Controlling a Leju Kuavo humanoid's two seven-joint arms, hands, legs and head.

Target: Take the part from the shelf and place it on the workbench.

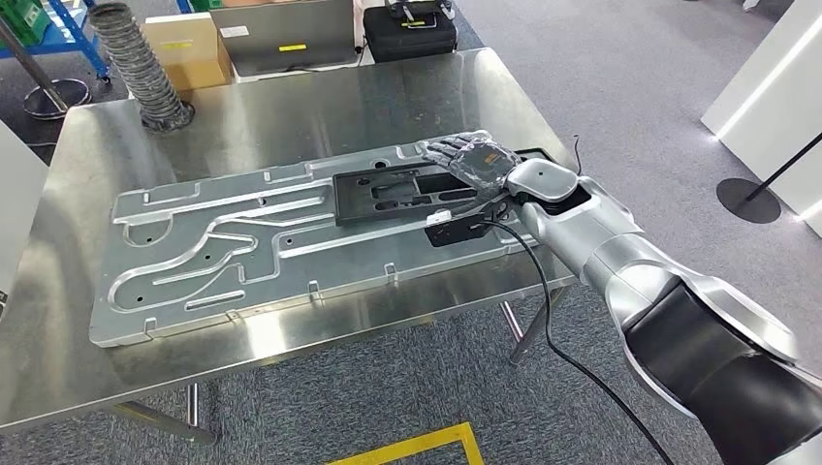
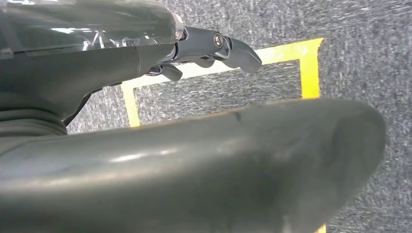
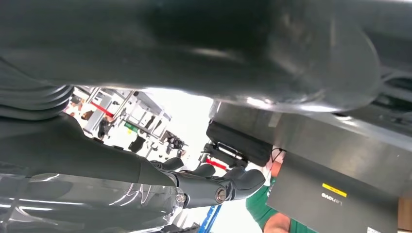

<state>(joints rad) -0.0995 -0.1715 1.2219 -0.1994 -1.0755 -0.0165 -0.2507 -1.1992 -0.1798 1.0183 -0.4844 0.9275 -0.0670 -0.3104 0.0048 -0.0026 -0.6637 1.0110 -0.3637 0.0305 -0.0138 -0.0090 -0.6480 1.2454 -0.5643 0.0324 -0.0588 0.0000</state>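
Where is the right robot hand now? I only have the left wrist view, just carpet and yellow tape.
Observer: In the head view the right robot hand lies over the right end of the black part, fingers stretched out.
Operator: Is the part on the workbench?
Observer: It lies flat on a grooved metal plate, which rests on the steel workbench.
Operator: Anything else on it?
Observer: A ribbed hose stands at the far left corner.
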